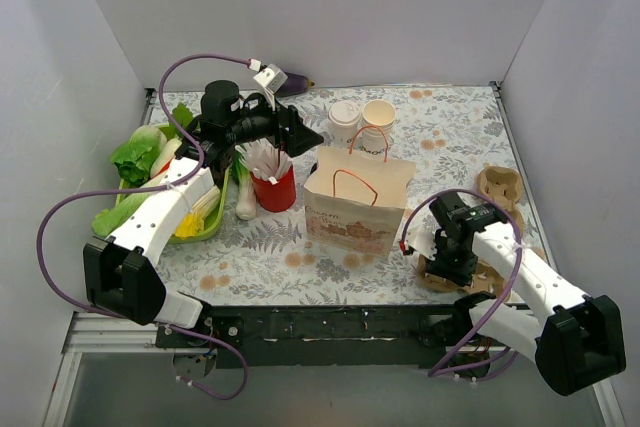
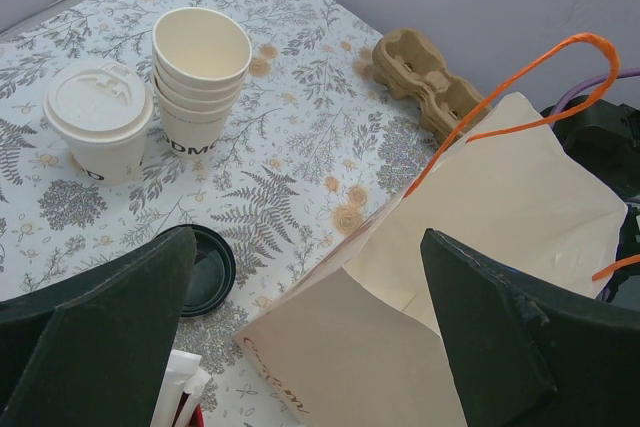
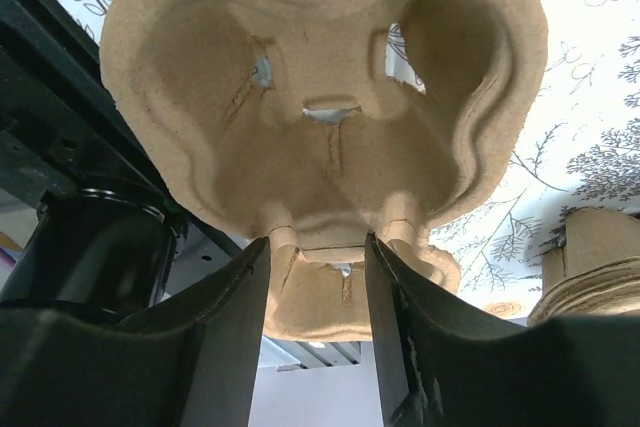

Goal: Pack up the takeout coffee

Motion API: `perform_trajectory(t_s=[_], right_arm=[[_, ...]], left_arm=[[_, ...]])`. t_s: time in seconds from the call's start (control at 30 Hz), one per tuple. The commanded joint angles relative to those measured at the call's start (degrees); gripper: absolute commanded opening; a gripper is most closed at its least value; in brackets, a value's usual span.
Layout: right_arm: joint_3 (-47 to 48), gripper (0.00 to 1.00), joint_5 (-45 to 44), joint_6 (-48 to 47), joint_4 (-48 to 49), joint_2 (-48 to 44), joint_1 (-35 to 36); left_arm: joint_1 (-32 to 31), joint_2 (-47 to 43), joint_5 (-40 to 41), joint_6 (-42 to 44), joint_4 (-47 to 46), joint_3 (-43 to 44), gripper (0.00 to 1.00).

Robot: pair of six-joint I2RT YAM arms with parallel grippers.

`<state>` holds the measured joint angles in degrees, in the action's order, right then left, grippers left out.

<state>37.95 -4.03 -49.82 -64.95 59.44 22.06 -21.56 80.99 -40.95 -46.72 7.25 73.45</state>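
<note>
The takeout coffee (image 1: 344,119), a cream cup with a white lid, stands at the back of the table; it also shows in the left wrist view (image 2: 98,132). Next to it stands a stack of lidless cups (image 2: 200,77). A paper bag (image 1: 358,202) with orange handles stands open mid-table. My left gripper (image 1: 305,137) is open and empty, hovering by the bag's rear left edge (image 2: 310,347). A flat black lid (image 2: 205,269) lies under it. My right gripper (image 1: 452,247) is part open at the narrow middle of a brown cup carrier (image 3: 320,97).
A red cup of white packets (image 1: 272,187) and a green tray of vegetables (image 1: 160,192) sit left of the bag. An eggplant (image 1: 292,82) lies at the back. More brown carriers (image 1: 500,187) sit at the right. Walls enclose the table.
</note>
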Motion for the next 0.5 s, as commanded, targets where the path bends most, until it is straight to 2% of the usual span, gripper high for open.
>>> perform_trajectory(t_s=[0.0, 0.47], right_arm=[[-1.21, 0.5, -1.94, -2.91, 2.28, -1.17, -0.35], [-3.94, 0.36, -3.44, -3.26, 4.48, -2.57, -0.36]], left_arm=[[-0.06, -2.07, 0.08, 0.4, -0.66, -0.41, 0.97], [-0.06, -1.8, 0.08, -0.04, -1.01, -0.5, 0.98]])
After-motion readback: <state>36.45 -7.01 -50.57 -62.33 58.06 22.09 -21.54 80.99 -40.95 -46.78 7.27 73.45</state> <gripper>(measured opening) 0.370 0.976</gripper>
